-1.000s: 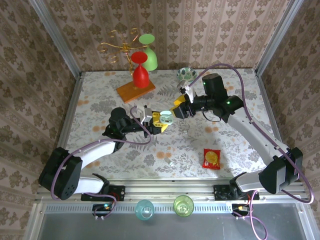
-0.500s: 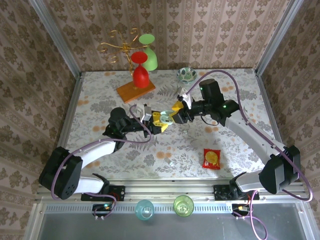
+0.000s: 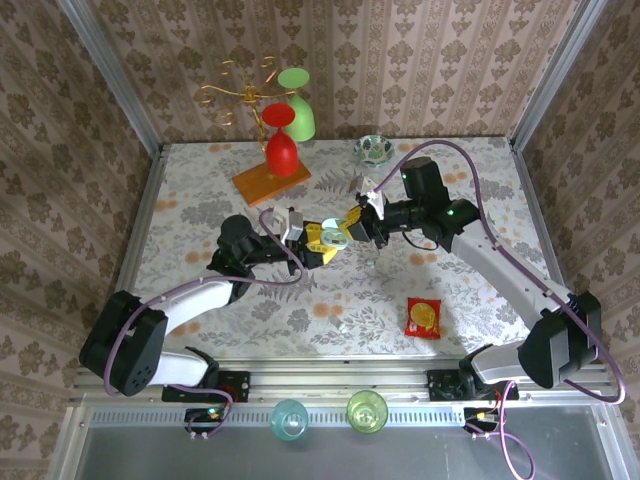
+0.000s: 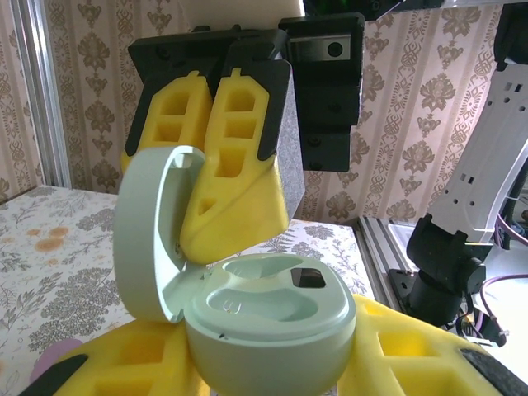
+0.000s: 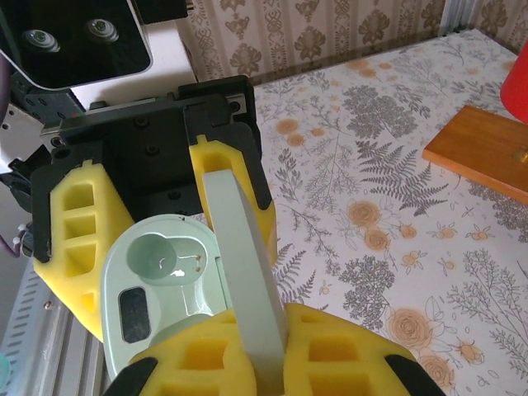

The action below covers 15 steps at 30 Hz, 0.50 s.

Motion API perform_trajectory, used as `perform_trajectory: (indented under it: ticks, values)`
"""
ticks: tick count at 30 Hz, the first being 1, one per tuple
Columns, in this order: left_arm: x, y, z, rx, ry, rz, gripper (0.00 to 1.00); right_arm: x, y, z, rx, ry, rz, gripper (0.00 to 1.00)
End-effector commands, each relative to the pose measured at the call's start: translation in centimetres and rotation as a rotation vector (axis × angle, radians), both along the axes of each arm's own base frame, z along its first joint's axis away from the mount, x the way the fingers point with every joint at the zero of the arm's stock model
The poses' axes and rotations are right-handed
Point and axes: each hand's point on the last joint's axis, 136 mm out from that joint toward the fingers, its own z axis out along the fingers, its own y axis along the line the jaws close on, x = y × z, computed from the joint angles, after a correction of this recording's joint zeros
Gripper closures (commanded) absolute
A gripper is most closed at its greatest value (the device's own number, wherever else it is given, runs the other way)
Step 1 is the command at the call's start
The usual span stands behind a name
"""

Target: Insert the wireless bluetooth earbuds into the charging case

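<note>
The left gripper (image 3: 322,243) clamps the pale mint, pebble-shaped plastic charging case (image 4: 272,330) off the table as a steady base. The right gripper (image 3: 351,226), just beyond the case, is closed, apparently pinching its hinged lid (image 4: 144,239) open. The case's earbud wells (image 5: 161,252) sit empty.

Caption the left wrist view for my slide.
Left gripper holds the open mint case; right gripper pinches its lid.

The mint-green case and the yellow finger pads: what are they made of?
The charging case looks like hard moulded plastic, smooth with a soft satin sheen. The yellow finger pads look like matte plastic with hollow cells, possibly printed; I can't be sure.
</note>
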Motion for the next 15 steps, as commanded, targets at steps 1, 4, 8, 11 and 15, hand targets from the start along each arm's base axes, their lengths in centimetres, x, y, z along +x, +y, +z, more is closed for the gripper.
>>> perform_trajectory:
  ticks: [1,4,8,11,15]
  values:
    - [-0.4,-0.4,2.1,-0.047,-0.072,-0.035,0.71,-1.1,-0.2,1.0,0.006,-0.035,0.016,1.0]
    - [-0.3,-0.4,2.1,-0.048,-0.072,-0.031,0.59,-0.8,-0.3,1.2,0.008,-0.05,-0.006,1.0]
    - [-0.2,-0.4,2.1,-0.048,-0.069,-0.023,0.52,-0.5,-0.4,1.2,0.002,-0.062,-0.025,1.0]
    - [-0.1,-0.4,1.9,-0.042,-0.06,-0.02,0.48,-0.3,-0.4,1.2,-0.004,-0.069,-0.033,1.0]
    - [0.1,-0.5,1.9,-0.04,-0.046,-0.011,0.48,0.1,-0.4,1.4,0.0,-0.085,-0.052,1.0]
